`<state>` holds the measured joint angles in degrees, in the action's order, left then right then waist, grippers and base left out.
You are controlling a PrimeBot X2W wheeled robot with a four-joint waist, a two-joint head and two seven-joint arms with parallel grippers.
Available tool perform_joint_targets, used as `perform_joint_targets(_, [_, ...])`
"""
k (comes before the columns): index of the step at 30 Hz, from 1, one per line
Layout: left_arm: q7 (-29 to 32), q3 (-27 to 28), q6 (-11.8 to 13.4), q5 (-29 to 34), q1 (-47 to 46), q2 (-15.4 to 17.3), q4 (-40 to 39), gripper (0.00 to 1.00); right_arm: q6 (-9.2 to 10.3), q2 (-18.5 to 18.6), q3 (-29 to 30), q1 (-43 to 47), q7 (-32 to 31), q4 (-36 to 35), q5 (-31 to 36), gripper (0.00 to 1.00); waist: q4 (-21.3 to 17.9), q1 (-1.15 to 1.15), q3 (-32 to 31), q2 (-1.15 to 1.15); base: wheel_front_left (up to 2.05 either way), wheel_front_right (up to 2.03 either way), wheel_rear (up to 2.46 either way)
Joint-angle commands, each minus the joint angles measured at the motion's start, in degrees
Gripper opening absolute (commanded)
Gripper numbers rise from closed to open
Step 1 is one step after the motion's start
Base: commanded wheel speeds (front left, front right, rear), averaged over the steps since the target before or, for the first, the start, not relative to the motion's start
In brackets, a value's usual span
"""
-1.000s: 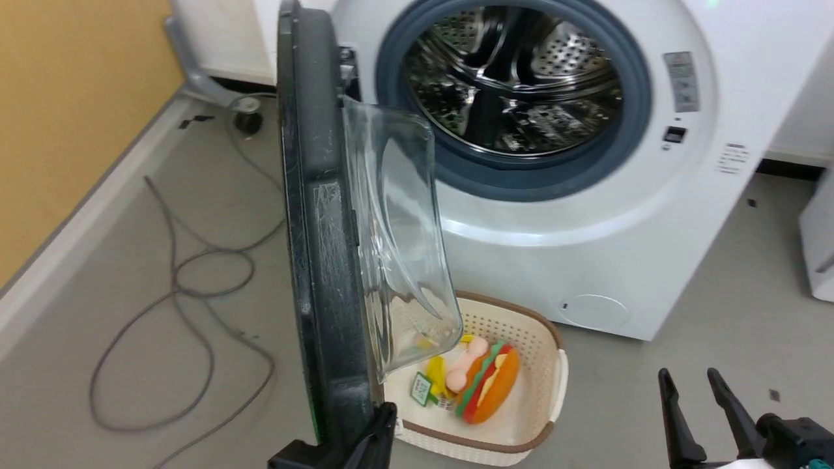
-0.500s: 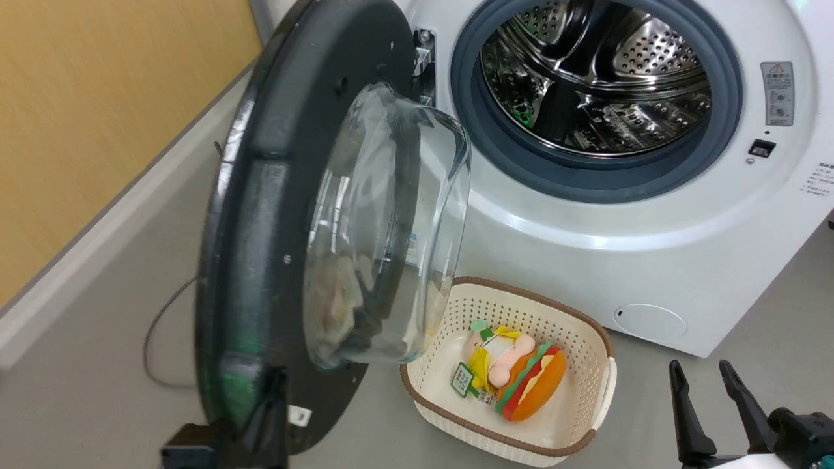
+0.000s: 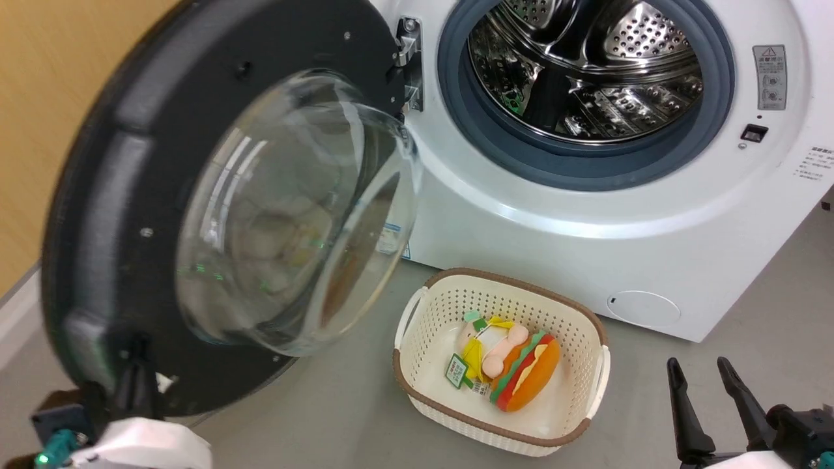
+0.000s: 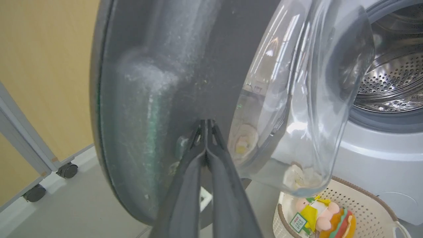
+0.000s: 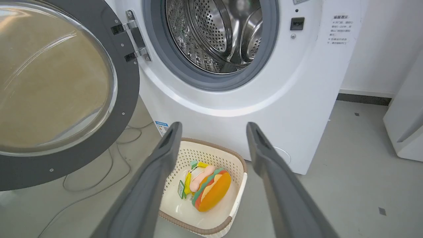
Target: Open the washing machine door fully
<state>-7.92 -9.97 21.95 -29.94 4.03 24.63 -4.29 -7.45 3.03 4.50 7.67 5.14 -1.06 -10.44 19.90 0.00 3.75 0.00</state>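
Observation:
The washing machine door (image 3: 124,169) stands swung far out to the left, its matte black screwed back and bulging glass bowl (image 3: 287,215) facing me. My left gripper (image 3: 133,381) is shut with nothing held, and its fingertips (image 4: 206,125) press against the door's (image 4: 148,82) back near the lower rim. The white washing machine (image 3: 586,228) shows its grey rubber ring and steel drum (image 3: 586,65) uncovered. My right gripper (image 3: 696,365) hangs open at the lower right, away from the door (image 5: 127,82) and the machine (image 5: 231,105).
A cream basket (image 3: 417,326) holding a toy hot dog sits on the floor before the machine, just right of the door. A yellow wall (image 3: 39,98) is behind the door. Cables (image 5: 99,185) lie under it. Another white appliance (image 5: 406,125) stands at the right.
The door has swung from edge-on to wide open towards the left, with my left gripper following at its lower rim. The head view shifted. My right gripper stayed put.

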Motion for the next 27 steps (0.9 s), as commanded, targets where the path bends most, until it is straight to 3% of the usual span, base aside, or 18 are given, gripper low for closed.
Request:
perform_joint_targets(1, [-1.19, 1.04, -0.51, -0.43, -1.75, 0.57, 2.17, 0.0, -0.03, -0.15, -0.02, -0.67, -0.13, -0.36, 0.65, 1.0, -0.4, 0.0, 0.15, 0.0, 0.0, 0.0, 0.0])
perform_joint_targets(14, [-7.0, 9.95, -7.85, -2.21, -13.57, 2.36, 26.12, 0.0, -0.03, -0.15, -0.3, -1.78, -0.43, -0.29, 0.98, 1.0, -2.54, 0.0, 1.28, 0.0, 0.0, 0.0, 0.0])
perform_joint_targets(20, [-7.06, 14.11, -9.86, 2.11, -14.57, 0.05, 28.03, 0.0, -0.03, -0.15, -0.26, -1.87, -0.23, 0.18, 0.81, 1.0, -2.88, 0.0, 1.07, 0.0, 0.0, 0.0, 0.0])
perform_joint_targets(27, [-7.07, 18.23, -10.5, 6.17, -9.36, -5.3, 23.3, 0.0, -0.03, -0.15, -0.48, -1.63, 0.33, 0.92, 0.41, 1.0, -3.4, 0.0, -0.04, 0.0, 0.0, 0.0, 0.0])
